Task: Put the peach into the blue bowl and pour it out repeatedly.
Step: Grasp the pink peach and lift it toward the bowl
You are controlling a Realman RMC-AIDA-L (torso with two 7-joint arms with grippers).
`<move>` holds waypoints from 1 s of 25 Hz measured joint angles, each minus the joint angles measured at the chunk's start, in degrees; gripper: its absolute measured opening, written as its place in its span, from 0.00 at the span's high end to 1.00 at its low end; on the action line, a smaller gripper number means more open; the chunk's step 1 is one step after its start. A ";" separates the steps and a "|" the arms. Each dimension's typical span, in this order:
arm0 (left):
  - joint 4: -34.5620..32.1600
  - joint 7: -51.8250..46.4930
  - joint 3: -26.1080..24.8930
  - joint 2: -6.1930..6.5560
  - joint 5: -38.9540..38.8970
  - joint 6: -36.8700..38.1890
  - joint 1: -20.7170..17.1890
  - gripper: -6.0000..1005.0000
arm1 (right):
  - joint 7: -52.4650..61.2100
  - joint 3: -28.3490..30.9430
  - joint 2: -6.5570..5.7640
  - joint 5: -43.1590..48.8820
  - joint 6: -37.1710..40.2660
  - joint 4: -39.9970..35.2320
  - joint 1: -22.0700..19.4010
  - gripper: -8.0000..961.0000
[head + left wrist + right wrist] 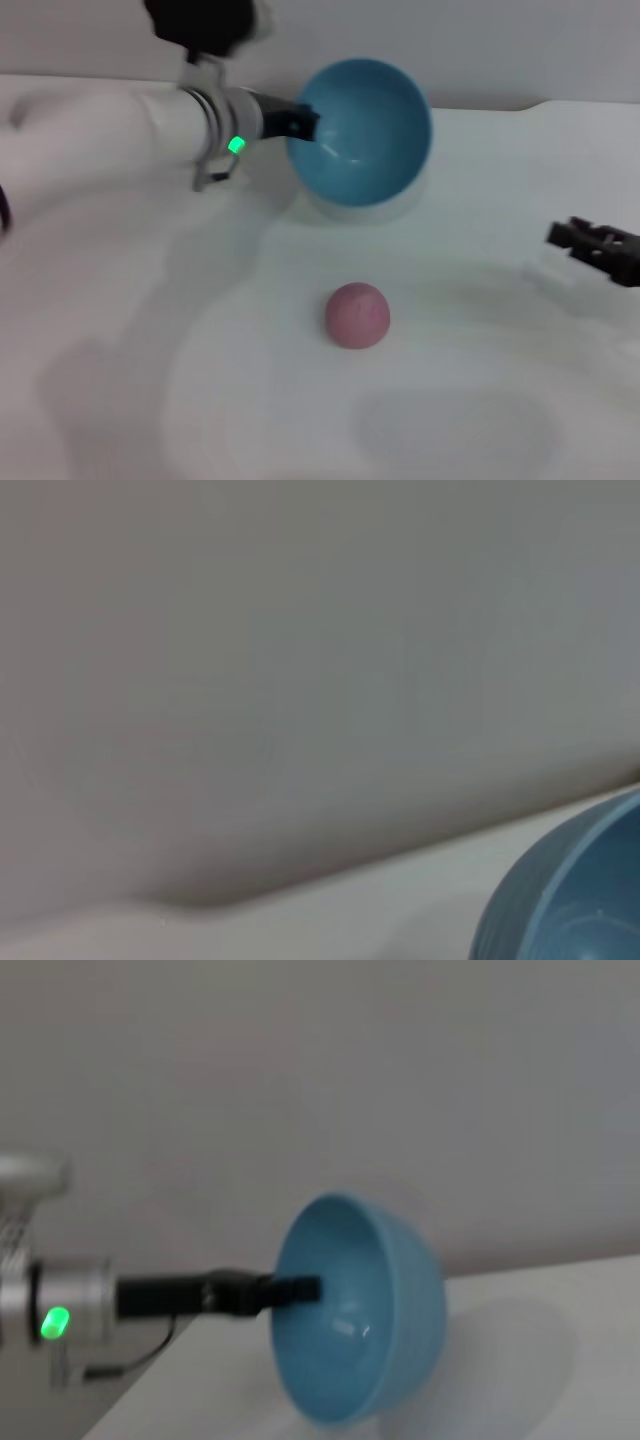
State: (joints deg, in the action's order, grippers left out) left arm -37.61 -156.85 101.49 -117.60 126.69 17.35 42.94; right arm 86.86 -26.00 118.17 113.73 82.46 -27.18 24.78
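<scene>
My left claw (303, 122) pinched the tipped glossy light-blue bowl (365, 130) by its rim at twelve o'clock from the small matte pink peach (357, 315) on the white table (480, 400), my right claw (595, 247) moving at three o'clock, grip unclear.

Light is even and soft, falling from above onto the matte white worktop (480, 200). In the head view everything is slightly blurred. The small round matte pink peach (357, 315) casts only a faint grey shadow beneath itself, and the left arm throws a broad, pale shadow toward the near edge. The glossy light-blue round bowl (365, 130) shows small white glints inside. The left wrist view is hazy and dim.
</scene>
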 joint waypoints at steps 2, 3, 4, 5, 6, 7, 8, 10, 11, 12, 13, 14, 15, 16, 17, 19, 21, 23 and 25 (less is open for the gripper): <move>-0.28 2.39 -8.03 0.11 0.02 7.03 0.19 1.00 | -0.26 -3.13 0.13 0.01 -0.74 0.59 1.17 0.50; -0.82 4.63 -14.99 0.24 0.06 13.32 0.08 1.00 | -0.31 -4.81 0.14 0.01 -1.42 1.00 1.85 0.50; -1.43 6.08 -19.75 0.50 0.05 18.08 -0.22 1.00 | -0.33 -6.53 0.14 0.01 -2.21 1.37 2.58 0.50; -2.04 7.21 -23.89 0.88 0.08 22.28 -0.56 1.00 | -0.34 -8.58 0.16 0.01 -3.27 1.77 3.46 0.50; -2.04 7.21 -23.89 0.88 0.08 22.28 -0.56 1.00 | -0.36 -10.22 0.23 0.01 -4.15 2.00 4.18 0.50; -4.23 7.92 -30.42 2.34 0.09 31.13 -1.94 1.00 | -0.37 -12.11 0.36 0.01 -4.92 2.25 5.01 0.50; -4.87 7.88 -31.25 2.71 0.09 32.57 -2.43 1.00 | -0.37 -13.80 0.47 0.01 -5.88 2.49 5.87 0.50; -7.13 7.64 -33.48 3.61 0.08 36.77 -4.14 1.00 | -0.39 -18.09 0.62 -0.01 -8.39 3.46 8.26 0.49; -8.83 7.51 -34.66 3.92 0.13 38.82 -5.49 1.00 | -0.40 -19.72 0.65 -0.02 -9.48 3.93 9.22 0.48; -10.33 7.45 -35.57 3.95 0.11 40.31 -6.60 1.00 | -0.42 -21.75 0.67 -0.12 -10.75 4.53 10.55 0.47; -11.69 7.42 -36.26 3.96 0.10 41.35 -7.81 1.00 | -0.45 -23.72 0.75 -0.17 -12.09 5.18 11.93 0.46; -12.67 7.33 -36.72 3.96 0.11 42.04 -8.74 1.00 | -0.46 -25.62 0.83 -0.24 -13.45 5.89 13.43 0.45; -13.38 7.00 -37.00 3.96 0.14 42.76 -9.50 1.00 | -0.49 -27.17 0.93 -0.27 -14.65 6.65 14.90 0.44; -13.98 6.25 -37.14 4.03 0.58 43.71 -10.19 1.00 | -0.50 -28.62 1.03 -0.31 -16.01 7.63 16.34 0.42; -14.33 5.45 -37.19 4.16 1.22 44.47 -10.56 1.00 | -0.50 -29.59 1.11 -0.33 -17.13 8.44 17.55 0.41; -14.87 3.08 -37.27 4.48 4.57 46.46 -10.88 1.00 | -0.48 -31.02 1.25 -0.34 -18.89 10.40 19.94 0.39; -15.50 1.33 -37.33 4.43 8.11 48.20 -10.84 1.00 | -0.47 -31.40 1.32 -0.36 -19.54 11.97 21.67 0.38; -16.00 0.66 -37.38 4.13 10.24 49.45 -10.63 1.00 | -0.47 -32.06 1.37 -0.38 -19.65 12.97 22.88 0.36; -16.47 0.58 -37.41 3.73 11.65 50.75 -10.28 1.00 | -0.35 -33.00 1.46 -0.43 -19.73 13.21 23.33 0.35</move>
State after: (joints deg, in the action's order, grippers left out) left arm -54.08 -156.27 64.07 -113.87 138.34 68.10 32.66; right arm 86.51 -59.00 119.63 113.30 62.72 -13.98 48.11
